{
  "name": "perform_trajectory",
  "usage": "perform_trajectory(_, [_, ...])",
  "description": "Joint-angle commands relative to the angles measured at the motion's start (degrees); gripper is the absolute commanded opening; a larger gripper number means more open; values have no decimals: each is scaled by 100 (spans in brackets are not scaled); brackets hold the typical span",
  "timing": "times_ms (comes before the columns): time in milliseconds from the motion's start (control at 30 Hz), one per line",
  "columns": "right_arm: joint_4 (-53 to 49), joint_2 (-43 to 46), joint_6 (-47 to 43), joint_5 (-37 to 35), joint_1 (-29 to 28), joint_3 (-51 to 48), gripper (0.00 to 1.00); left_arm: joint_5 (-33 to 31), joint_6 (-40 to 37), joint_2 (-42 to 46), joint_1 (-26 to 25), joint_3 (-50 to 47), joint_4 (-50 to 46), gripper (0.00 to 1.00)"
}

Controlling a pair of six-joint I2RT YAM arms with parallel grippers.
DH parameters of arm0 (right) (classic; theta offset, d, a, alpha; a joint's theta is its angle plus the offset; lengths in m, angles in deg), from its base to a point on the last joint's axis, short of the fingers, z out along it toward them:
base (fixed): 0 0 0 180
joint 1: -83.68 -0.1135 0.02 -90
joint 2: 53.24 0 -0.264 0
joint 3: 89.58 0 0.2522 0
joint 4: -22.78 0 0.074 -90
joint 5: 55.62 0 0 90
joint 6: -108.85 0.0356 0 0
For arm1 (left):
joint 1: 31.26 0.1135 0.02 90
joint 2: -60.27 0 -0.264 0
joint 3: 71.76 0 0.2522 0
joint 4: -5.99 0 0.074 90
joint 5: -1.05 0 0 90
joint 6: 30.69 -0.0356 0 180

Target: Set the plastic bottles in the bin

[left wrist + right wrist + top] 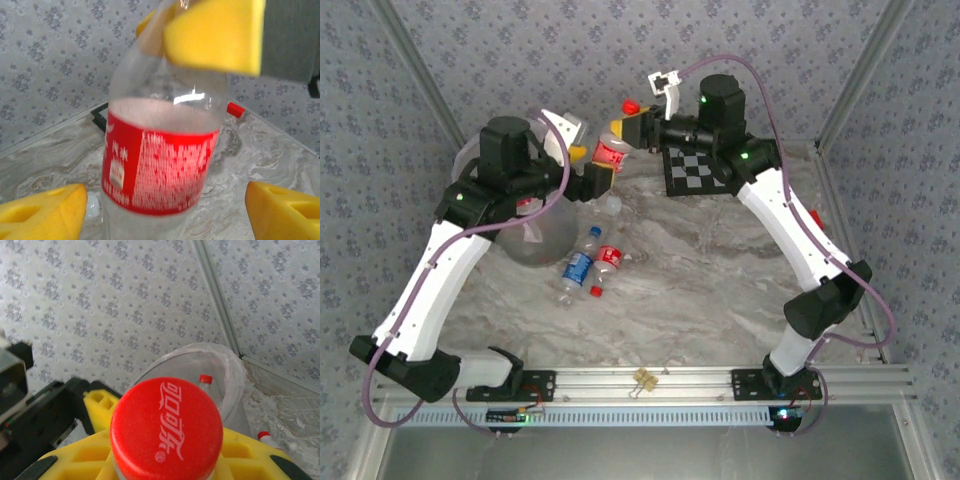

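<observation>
Your bottle (610, 152), the red-labelled one, hangs just beside the bin (548, 240) on its right side, above the table and not over the mouth yet. The right gripper (618, 130) is clenched on its neck right under the red cap, and the left gripper (592, 182) has its jaws spread wide either side of the body, touching nothing, so the weight looks to be on your right arm alone. Inside the bin you've got at least one red-capped bottle (205, 381) banked; how many more, I can't tell. Left to do: a blue-label bottle (578, 266), a red-label bottle (609, 257) and a clear bottle (564, 290) lie on the table just beside the bin's near side. Early going, I'd say.
</observation>
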State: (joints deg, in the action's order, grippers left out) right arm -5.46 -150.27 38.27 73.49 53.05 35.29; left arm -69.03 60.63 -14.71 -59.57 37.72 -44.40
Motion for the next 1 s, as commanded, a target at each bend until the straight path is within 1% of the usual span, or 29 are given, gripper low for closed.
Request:
perform_trajectory(0, [-490, -112, -613, 700, 13, 484, 13, 491, -100, -309, -42, 468, -67, 82])
perform_trajectory(67, [-649, -174, -676, 895, -10, 610, 13, 668, -137, -484, -41, 614, -185, 82])
perform_trajectory(167, [-669, -184, -684, 984, -41, 605, 13, 875, -161, -700, -42, 793, -196, 82])
perform_trajectory(233, [-704, -193, -745, 1006, -87, 608, 13, 967, -143, -821, -40, 899, -271, 79])
perform_trajectory(300, [-750, -184, -818, 985, -134, 614, 13, 1038, -144, -906, -41, 1000, -372, 72])
perform_trajectory(367, [-788, -192, -883, 965, -170, 635, 13, 1049, -145, -956, -41, 1058, -381, 61])
perform_trajectory(433, [-845, -206, -939, 875, -189, 658, 13, 1013, -150, -977, -36, 1099, -420, 47])
perform_trajectory(467, [-870, -222, -955, 826, -189, 673, 13, 992, -166, -966, -39, 1093, -425, 43])
perform_trajectory(500, [-909, -235, -971, 780, -189, 690, 15, 963, -184, -945, -42, 1077, -425, 40])
perform_trajectory(533, [-922, -252, -975, 746, -190, 701, 24, 926, -193, -916, -38, 1055, -404, 38])
perform_trajectory(567, [-916, -261, -966, 719, -193, 702, 34, 888, -206, -899, -41, 1032, -392, 37])
perform_trajectory(633, [-921, -248, -957, 579, -183, 702, 68, 734, -230, -842, -40, 986, -372, 36])
perform_trajectory(667, [-946, -218, -971, 466, -172, 694, 80, 629, -252, -814, -40, 971, -372, 35])
perform_trajectory(733, [-1030, -98, -1030, 149, -118, 615, 96, 227, -330, -743, -35, 966, -435, 33])
perform_trajectory(767, [-1057, -22, -1058, -37, -77, 551, 99, 18, -370, -687, -20, 967, -451, 32])
perform_trajectory(867, [-1136, 336, -1185, -619, 71, 161, 100, -682, -425, -428, 152, 880, -307, 31])
perform_trajectory(967, [-973, 760, -1154, -772, 275, -515, 100, -1134, -271, -184, 572, 843, 26, 27])
